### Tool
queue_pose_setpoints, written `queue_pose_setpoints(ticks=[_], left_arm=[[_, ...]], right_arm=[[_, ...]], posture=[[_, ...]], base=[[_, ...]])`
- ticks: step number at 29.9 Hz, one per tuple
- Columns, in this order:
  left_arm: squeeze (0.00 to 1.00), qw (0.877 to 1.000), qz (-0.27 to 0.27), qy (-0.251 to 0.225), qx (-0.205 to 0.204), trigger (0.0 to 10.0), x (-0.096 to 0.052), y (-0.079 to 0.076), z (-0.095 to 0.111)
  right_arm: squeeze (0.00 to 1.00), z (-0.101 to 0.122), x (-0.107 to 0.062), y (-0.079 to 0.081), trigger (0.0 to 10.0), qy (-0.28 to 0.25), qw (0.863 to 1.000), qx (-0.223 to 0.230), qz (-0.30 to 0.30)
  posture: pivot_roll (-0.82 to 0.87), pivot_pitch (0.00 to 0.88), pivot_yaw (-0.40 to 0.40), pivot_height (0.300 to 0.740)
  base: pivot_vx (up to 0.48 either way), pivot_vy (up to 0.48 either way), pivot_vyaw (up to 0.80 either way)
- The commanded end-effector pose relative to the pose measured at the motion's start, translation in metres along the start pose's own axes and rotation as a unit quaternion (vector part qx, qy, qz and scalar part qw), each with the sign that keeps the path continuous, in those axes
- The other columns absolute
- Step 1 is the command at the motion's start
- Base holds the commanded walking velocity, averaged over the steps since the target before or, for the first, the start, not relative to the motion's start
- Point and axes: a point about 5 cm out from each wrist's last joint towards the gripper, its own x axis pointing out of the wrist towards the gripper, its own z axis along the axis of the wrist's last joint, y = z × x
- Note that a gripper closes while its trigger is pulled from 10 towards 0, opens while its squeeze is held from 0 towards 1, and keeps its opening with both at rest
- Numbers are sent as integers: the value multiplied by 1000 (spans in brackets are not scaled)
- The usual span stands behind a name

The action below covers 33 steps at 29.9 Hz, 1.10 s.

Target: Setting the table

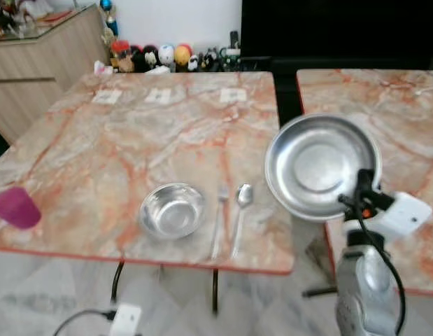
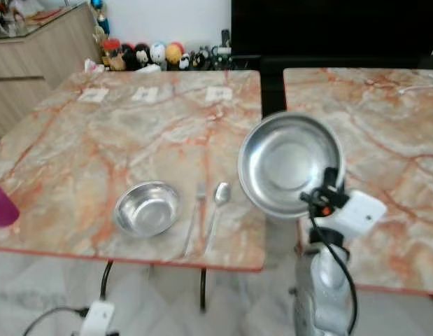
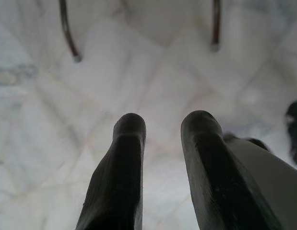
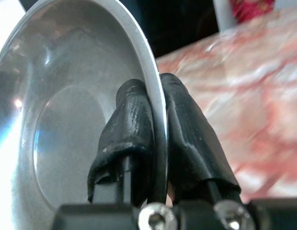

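Note:
My right gripper [image 1: 363,183] is shut on the near rim of a round steel plate [image 1: 317,164], held tilted in the air over the gap between the two marble tables. In the right wrist view the fingers [image 4: 186,139] pinch the steel plate's [image 4: 66,120] rim from both sides. On the left table [image 1: 132,126] lie a small steel bowl [image 1: 172,209], a fork [image 1: 219,217] and a spoon [image 1: 240,210] side by side near the front edge. My left gripper [image 3: 162,129] hangs open, pointing at the floor.
A pink cup [image 1: 15,207] stands at the left table's front left corner. Three paper napkins [image 1: 160,96] lie along its far edge, with toys [image 1: 167,56] behind. A second marble table [image 1: 384,105] stands to the right. The cable and white piece above the floor are part of my left gripper.

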Motion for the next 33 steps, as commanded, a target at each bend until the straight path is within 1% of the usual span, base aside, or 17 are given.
queue_pose_setpoints(ticks=[1, 13, 16, 22, 27, 33], left_arm=[[0, 1000, 8, 9, 5, 10000, -1, 7, -5], [0, 1000, 6, 7, 7, 10000, -1, 6, -4], [0, 1000, 6, 6, 8, 10000, -1, 7, -3], [0, 1000, 5, 2, 10, 10000, 0, 7, 0], [0, 1000, 8, 3, 8, 10000, 0, 7, 0], [0, 1000, 8, 4, 9, 10000, 0, 7, 0]], right_arm=[[0, 4, 1, 10, 10000, -12, 1000, 11, 13], [0, 0, -4, 3, 10000, 1, 1000, 10, -11], [0, -3, -5, 2, 10000, 12, 1000, 15, -23], [0, -1, -6, 2, 10000, 1, 1000, 13, -22], [0, -1, -7, 1, 10000, 3, 1000, 8, -26], [0, -3, -9, -5, 10000, 13, 998, 23, -53]], posture=[[-152, 14, 51, 740], [-161, 16, 58, 740], [-163, 16, 61, 740], [-163, 15, 62, 740], [-162, 16, 62, 740], [-163, 18, 63, 740]], base=[[0, -469, 0], [0, -469, 0], [0, -469, -665], [0, -466, -726], [0, -55, 0], [0, 0, 0]])
